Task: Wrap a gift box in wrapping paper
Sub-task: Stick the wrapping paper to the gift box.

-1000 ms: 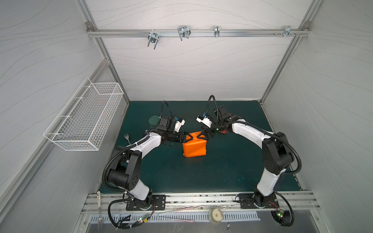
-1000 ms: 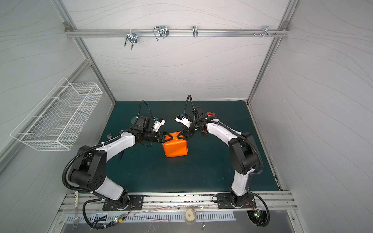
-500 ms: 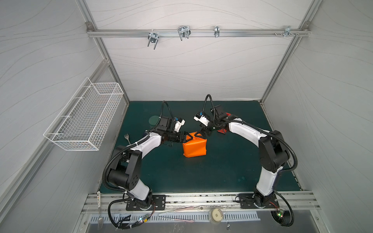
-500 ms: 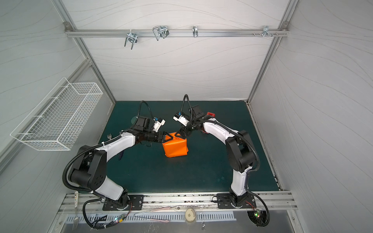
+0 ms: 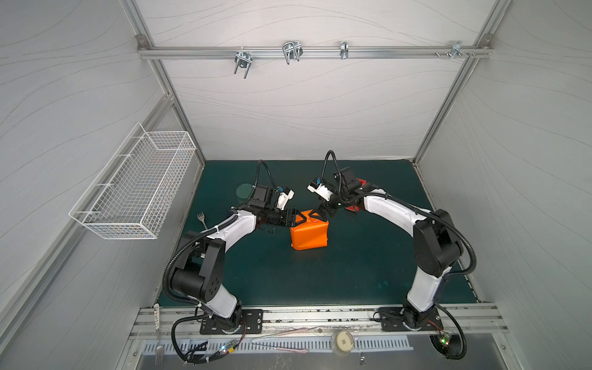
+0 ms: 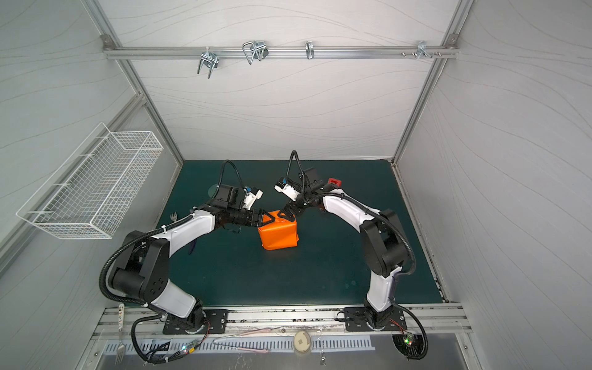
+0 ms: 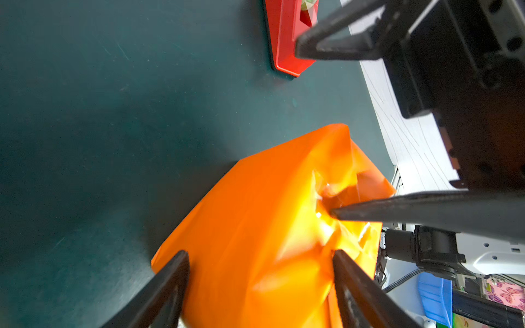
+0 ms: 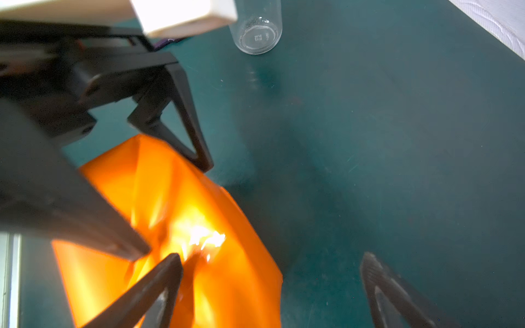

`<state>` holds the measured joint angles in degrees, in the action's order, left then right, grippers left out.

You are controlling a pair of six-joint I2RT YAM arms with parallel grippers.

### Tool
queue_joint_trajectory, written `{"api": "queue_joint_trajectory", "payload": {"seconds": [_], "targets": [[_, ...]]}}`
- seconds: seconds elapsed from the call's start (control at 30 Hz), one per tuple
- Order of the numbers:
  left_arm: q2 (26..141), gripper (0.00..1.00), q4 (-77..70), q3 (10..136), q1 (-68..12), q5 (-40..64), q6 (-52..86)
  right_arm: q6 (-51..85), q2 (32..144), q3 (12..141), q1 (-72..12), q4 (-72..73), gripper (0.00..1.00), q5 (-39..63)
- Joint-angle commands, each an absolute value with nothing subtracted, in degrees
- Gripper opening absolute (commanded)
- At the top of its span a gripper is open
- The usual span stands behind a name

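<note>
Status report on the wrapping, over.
Left gripper open over the wrapped box. Right gripper open, one finger poking the fold. Red tape dispenser clear.

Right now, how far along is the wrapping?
Done: the wrapping paper encloses the gift box, which no view shows. In hand: the left gripper straddles the wrapped paper while the open right gripper pokes one fingertip into the crumpled end folds. Left: flattening that end and probably taping; the red tape dispenser sits apart, untouched.

Robot lab: aluminium rail [image 5: 314, 53], white panels [image 5: 288, 105]
</note>
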<state>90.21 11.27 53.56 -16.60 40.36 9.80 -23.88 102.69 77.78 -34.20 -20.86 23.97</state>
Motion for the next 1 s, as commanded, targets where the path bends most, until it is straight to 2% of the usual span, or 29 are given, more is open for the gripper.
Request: {"api": "queue_joint_trajectory", "payload": {"seconds": [0.0,0.6,0.77,0.87,0.97], "targets": [[92.1,0.79,15.0,53.1,-16.9,37.3,9.2,-27.4,100.4,74.0,-35.0,-24.1,0.99,20.8],[91.7,0.81,15.3,53.7,-16.9,36.1,8.9,-30.5,88.0,64.3,-36.5,-21.3,0.99,15.4],[90.3,0.85,16.4,55.7,-16.9,37.1,8.9,-28.2,83.4,64.5,-33.2,-23.6,0.99,19.4],[88.3,0.90,16.7,57.0,-16.8,37.9,8.6,-27.6,84.0,65.7,-28.7,-27.7,0.99,28.7],[85.9,0.95,16.9,59.0,-16.8,38.8,8.3,-28.0,85.0,63.9,-29.1,-28.3,0.99,29.9]]}}
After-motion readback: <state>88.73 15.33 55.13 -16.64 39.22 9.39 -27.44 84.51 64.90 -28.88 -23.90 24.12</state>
